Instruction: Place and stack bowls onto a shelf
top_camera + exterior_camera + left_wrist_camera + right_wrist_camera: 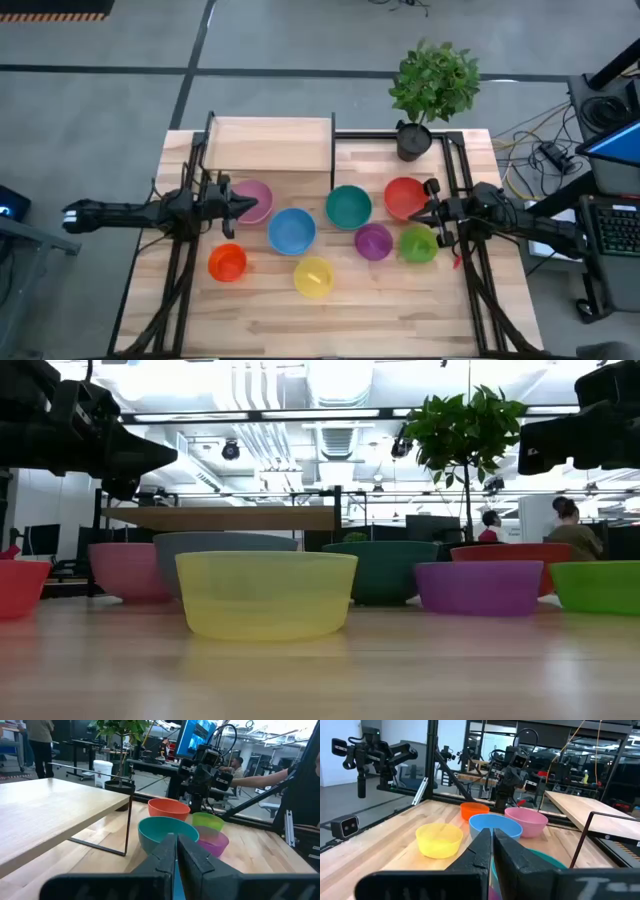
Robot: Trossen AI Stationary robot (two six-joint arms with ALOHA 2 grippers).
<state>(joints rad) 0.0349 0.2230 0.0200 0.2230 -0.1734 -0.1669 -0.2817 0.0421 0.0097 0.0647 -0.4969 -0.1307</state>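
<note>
While all eight bowls sit loose on the table, my shelf [268, 140] at eleven o'clock stands bare, so nothing is stacked yet. My left gripper [247, 204] hovers at nine o'clock with its jaws pressed closed, empty, above the pink bowl [256, 198], probably because that bowl lies nearest the shelf. My right gripper [420, 212] waits at three o'clock, jaws also closed and empty, beside the red bowl [402, 196]. The blue bowl [292, 231] and teal bowl [348, 207] sit centrally. The orange bowl [227, 263], yellow bowl [313, 276], purple bowl [373, 242] and green bowl [418, 245] line the near side.
</note>
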